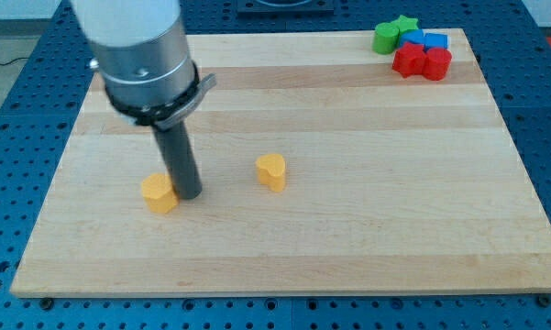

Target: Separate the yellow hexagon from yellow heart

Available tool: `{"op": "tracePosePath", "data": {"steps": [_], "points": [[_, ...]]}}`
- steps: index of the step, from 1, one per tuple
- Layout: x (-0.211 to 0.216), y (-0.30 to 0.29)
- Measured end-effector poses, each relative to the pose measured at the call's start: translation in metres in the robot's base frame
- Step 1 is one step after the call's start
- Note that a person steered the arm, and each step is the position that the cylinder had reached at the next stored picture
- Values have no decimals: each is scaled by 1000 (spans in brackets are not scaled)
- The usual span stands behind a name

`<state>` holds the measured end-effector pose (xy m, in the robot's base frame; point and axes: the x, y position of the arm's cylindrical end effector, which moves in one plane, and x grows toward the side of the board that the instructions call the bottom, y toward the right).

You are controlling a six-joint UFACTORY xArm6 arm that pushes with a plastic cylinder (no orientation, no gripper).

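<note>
The yellow hexagon (158, 193) lies at the view's lower left of the wooden board (348, 238). The yellow heart (271, 171) stands apart from it, to its right, near the board's middle. My tip (189, 195) rests on the board right against the hexagon's right side, between the hexagon and the heart. The rod rises from there to the arm's grey body at the view's top left.
A cluster of blocks sits at the board's top right corner: a green block (385, 38), a green star (406, 25), blue blocks (435, 41) and two red blocks (421, 61). The board lies on a blue perforated table (18, 110).
</note>
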<state>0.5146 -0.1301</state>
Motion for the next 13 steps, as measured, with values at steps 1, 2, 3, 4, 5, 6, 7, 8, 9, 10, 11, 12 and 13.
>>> {"op": "tracePosePath", "data": {"steps": [1,2,3,4,5,6,7,8,9,10,11,12,13], "points": [[50,-28],[67,-79],[35,-93],[6,-52],[-2,-34],[16,-44],[22,-34],[0,-14],[-33,8],[-27,10],[0,12],[-13,31],[-55,52]]}}
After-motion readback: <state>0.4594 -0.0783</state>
